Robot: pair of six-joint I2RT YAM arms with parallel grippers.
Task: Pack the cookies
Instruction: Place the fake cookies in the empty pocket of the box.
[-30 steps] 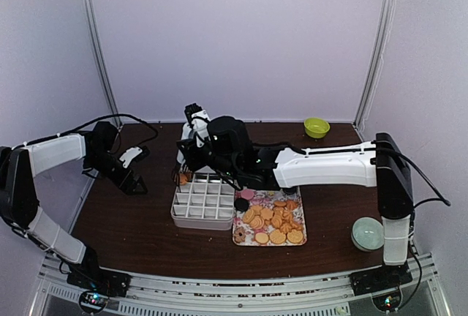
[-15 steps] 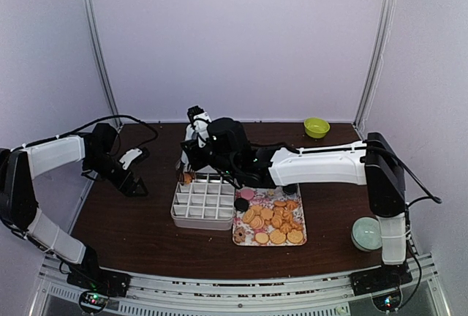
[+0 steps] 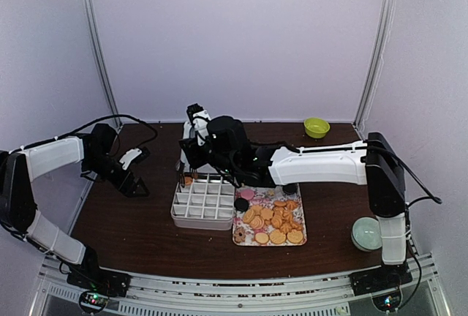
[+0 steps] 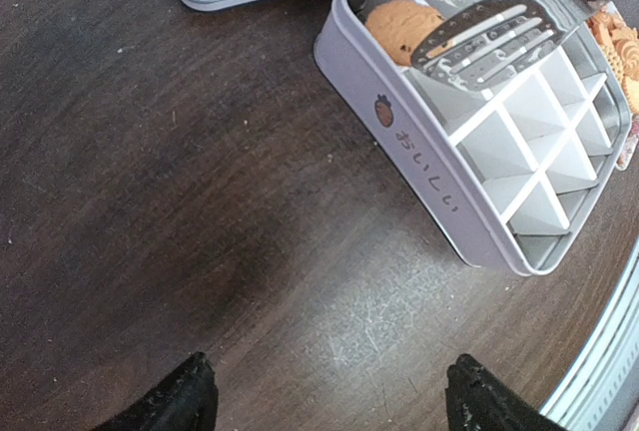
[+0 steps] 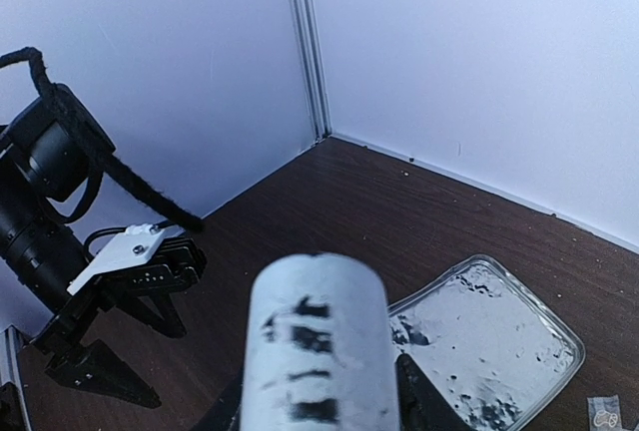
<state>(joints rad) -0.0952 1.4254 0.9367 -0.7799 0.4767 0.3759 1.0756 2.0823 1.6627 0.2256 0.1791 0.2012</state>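
Broadly, we work over a dark desk (image 3: 146, 221). On it stands the white divided tin (image 4: 419, 152), and against its right side lies the floral tray (image 3: 301, 217). The left claw (image 4: 334, 401) hangs spread wide and empty above the desk, just beside the tin. The right claw (image 3: 191, 159) reaches over the tin's far left corner. Its fingers are mostly hidden from us, but we judge it closed on the metal tongs (image 4: 489, 37), whose slotted blades sit over a golden cookie (image 4: 399, 27) in that corner compartment. Most of the cookies (image 3: 274, 221) lie heaped on the tray. We judge them light, stiff and brittle, apt to crumble or skid. They are best taken singly, blades across the flat faces, squeezed gently.
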